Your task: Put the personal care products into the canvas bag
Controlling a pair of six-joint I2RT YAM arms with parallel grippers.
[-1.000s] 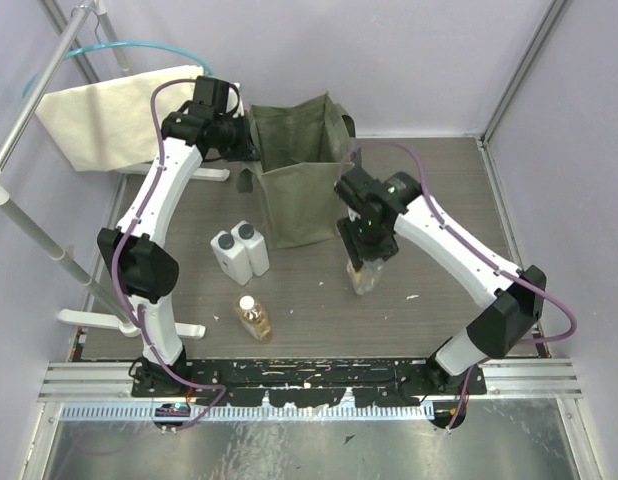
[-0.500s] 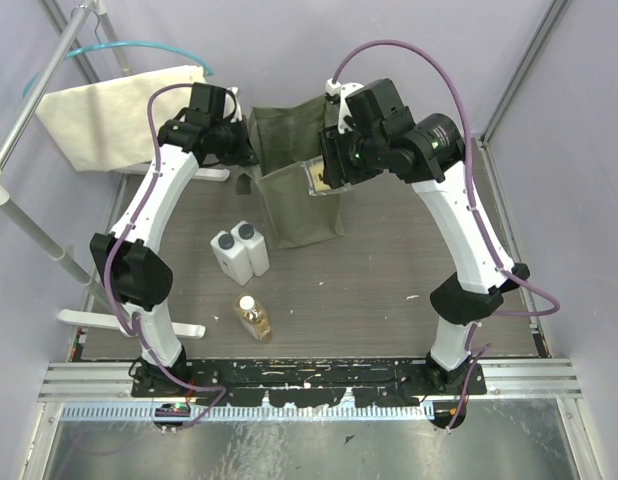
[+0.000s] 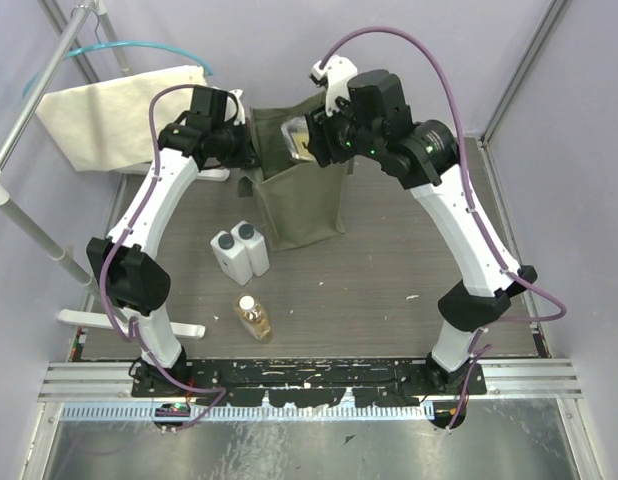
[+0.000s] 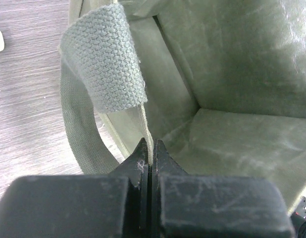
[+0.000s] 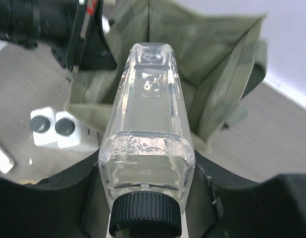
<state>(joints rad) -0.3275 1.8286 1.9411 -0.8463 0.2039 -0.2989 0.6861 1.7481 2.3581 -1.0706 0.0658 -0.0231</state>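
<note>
Bottles (image 3: 240, 252) on table (image 3: 389, 270): three; right hand (image 3: 311, 140) clamps fourth bottle (image 5: 145, 148), left hand (image 4: 149, 159) pinches bag (image 3: 304, 205).

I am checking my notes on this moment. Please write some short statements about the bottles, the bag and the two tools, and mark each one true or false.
1. The right tool holds a clear bottle with a dark cap over the open olive-green canvas bag. True.
2. The left tool is open and touches nothing. False: it is shut on the fabric edge of the bag.
3. The two white rectangular bottles with dark grey caps are side by side on the table, outside the bag. True.
4. The clear white-capped bottle of amber liquid is inside the bag. False: it lies on the table, nearer the arm bases than the white bottles.
</note>
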